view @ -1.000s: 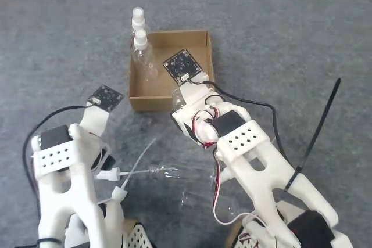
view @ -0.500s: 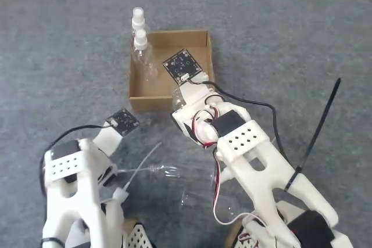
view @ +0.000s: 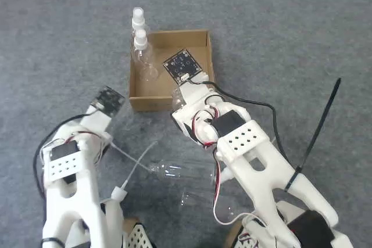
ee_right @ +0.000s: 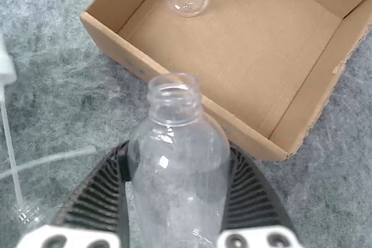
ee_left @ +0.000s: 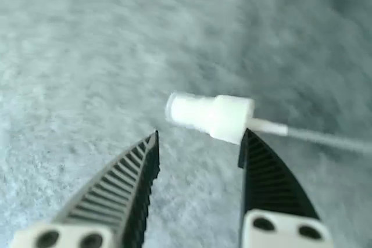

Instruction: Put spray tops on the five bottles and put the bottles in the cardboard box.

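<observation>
Just ahead of open left pincer [ee_left: 200, 137], spray top [ee_left: 212, 115]

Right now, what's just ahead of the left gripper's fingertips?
A white spray top sits ungripped just ahead of the fingertips of the open left gripper, its tube trailing away over the grey mat; the left wrist view shows it.

1. Bright, even light falls from above onto the grey carpet [view: 290, 39], and the shadows under both arms are faint and soft-edged.
2. Below the left gripper [ee_left: 200, 136] the carpet is pale and evenly lit. The white spray top [ee_left: 212, 114] just past its parted fingertips is the brightest thing there.
3. The clear bottle [ee_right: 174, 108] clamped in the right gripper [ee_right: 177, 149] shows small white glints on its shoulder.
4. Ahead of that gripper, the cardboard box [ee_right: 250, 45] has an evenly lit floor. A soft dark band lies on the carpet along its nearest outer wall.
</observation>
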`<state>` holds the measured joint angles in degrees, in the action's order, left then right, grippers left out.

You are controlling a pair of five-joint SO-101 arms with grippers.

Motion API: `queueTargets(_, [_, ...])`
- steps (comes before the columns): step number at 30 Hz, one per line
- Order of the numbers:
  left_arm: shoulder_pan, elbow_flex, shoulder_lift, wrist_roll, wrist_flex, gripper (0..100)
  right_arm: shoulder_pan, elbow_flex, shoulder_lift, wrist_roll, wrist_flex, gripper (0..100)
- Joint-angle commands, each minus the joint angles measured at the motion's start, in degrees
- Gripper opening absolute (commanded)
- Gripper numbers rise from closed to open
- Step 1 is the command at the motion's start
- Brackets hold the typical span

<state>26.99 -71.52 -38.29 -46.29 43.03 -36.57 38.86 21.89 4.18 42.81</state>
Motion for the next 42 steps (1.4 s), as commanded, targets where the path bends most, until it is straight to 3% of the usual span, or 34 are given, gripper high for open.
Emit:
queueTargets(1, [0.0, 1.3, -0.5, 8.9, -4.0, 21, 0.7, -0.3, 3.4, 0.8, -1.2, 0.9])
queueTargets(6, [0.3, 5.1, -0.5, 20.5, -1.7, 21, 0.7, -0.3, 3.4, 0.8, -1.2, 0.9])
queueTargets(17, [-0.1, 21.5, -0.1, 43.4, 23.4, 21, 0.7, -0.3, 3.4, 0.8, -1.2, 0.9])
queueTargets(25, [-0.1, 23.2, 0.0, 62.3, 26.5, 21, 0.7, -0.3, 3.4, 0.8, -1.2, 0.9])
queueTargets(30, [-0.1, 23.3, 0.1, 68.9, 26.5, 21, 0.7, -0.3, 3.4, 0.8, -1.2, 0.9])
queueTargets(37, [-3.2, 23.0, 0.4, 70.2, 26.9, 21, 0.7, -0.3, 3.4, 0.8, -1.2, 0.9])
queueTargets(42, [-3.5, 26.3, 8.5, 71.4, 27.0, 21, 0.7, -0.3, 3.4, 0.8, -1.2, 0.9])
